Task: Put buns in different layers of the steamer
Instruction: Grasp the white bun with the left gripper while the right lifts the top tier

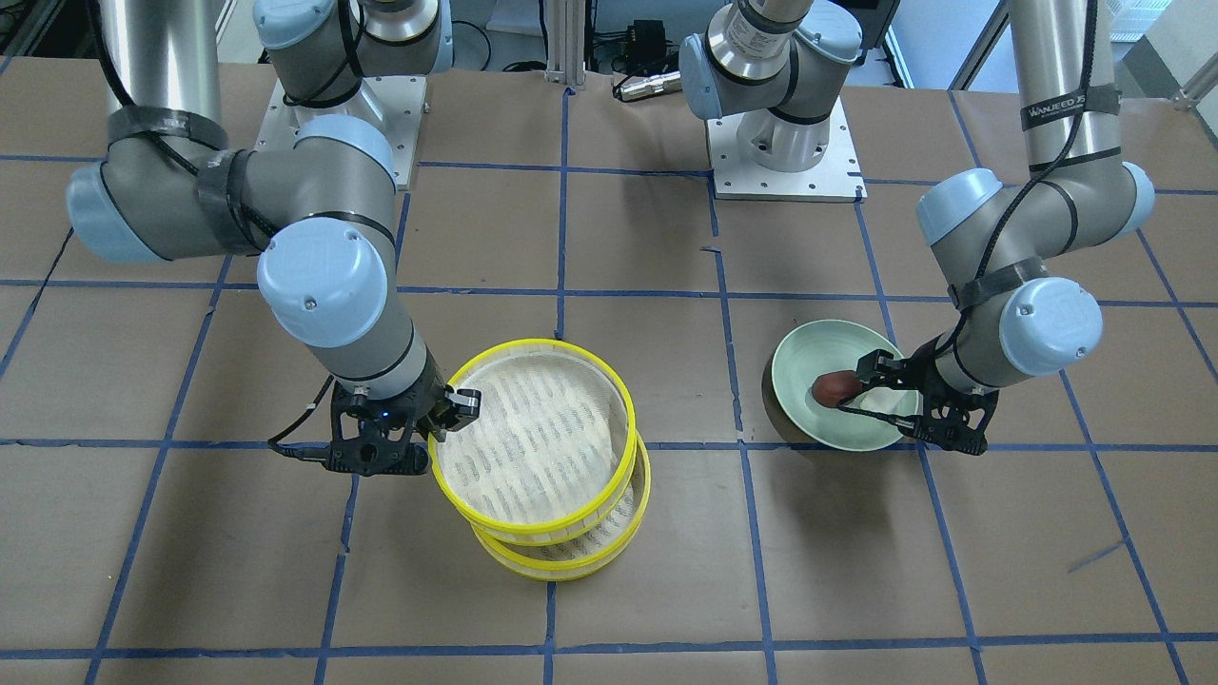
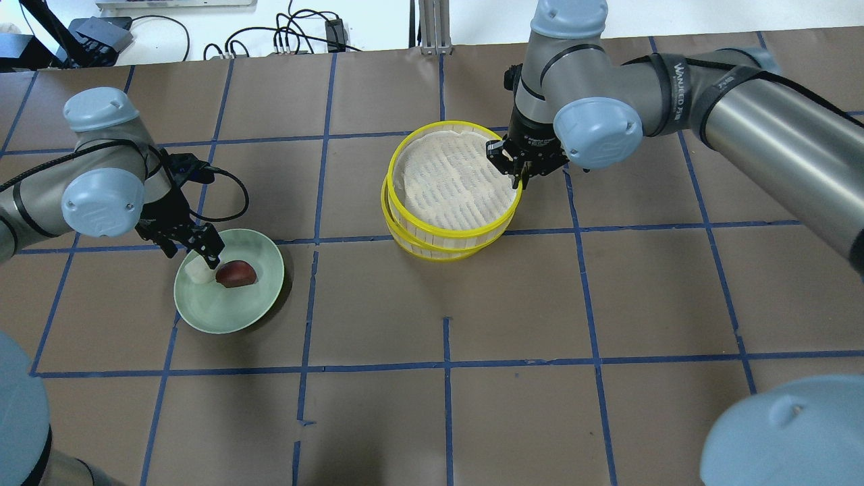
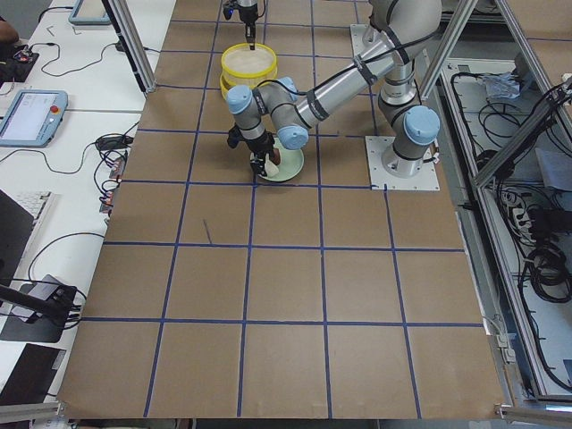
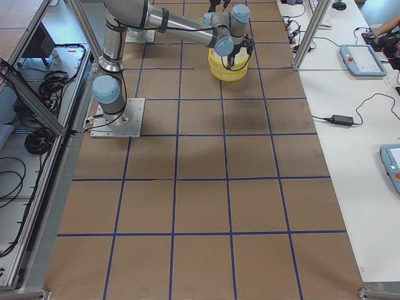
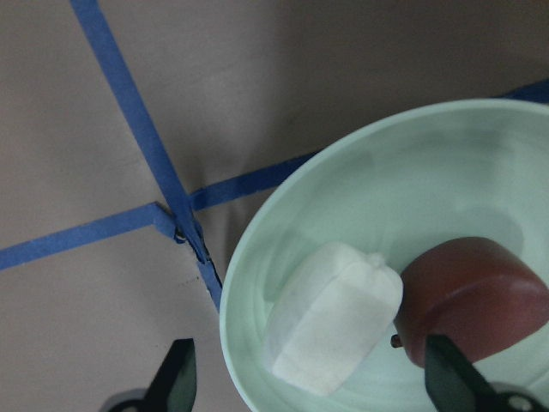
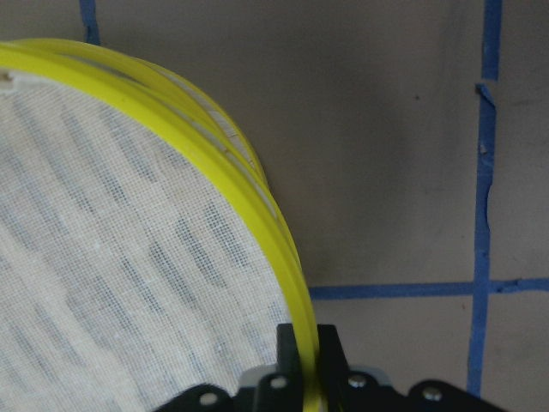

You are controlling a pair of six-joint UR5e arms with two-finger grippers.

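Observation:
The white bun [image 5: 334, 330] and the reddish-brown bun [image 5: 476, 300] lie side by side in the pale green plate [image 5: 283, 223]. My left gripper [image 5: 313, 378] is open, with one finger on each side of the white bun and touching neither bun. In the overhead view the left gripper [image 2: 202, 260] is over the plate's left part. The two steamer layers are stacked at mid-table. The upper layer [image 2: 445, 179] sits offset and tilted on the lower layer [image 2: 432, 251]. My right gripper [image 6: 304, 348] is shut on the upper layer's yellow rim [image 6: 257, 215]. Both layers are empty.
The table is brown paper with a blue tape grid. The plate [image 1: 837, 352] lies about two grid squares from the stack [image 1: 533, 428]. The arm bases [image 1: 785, 143] stand at the robot's side of the table.

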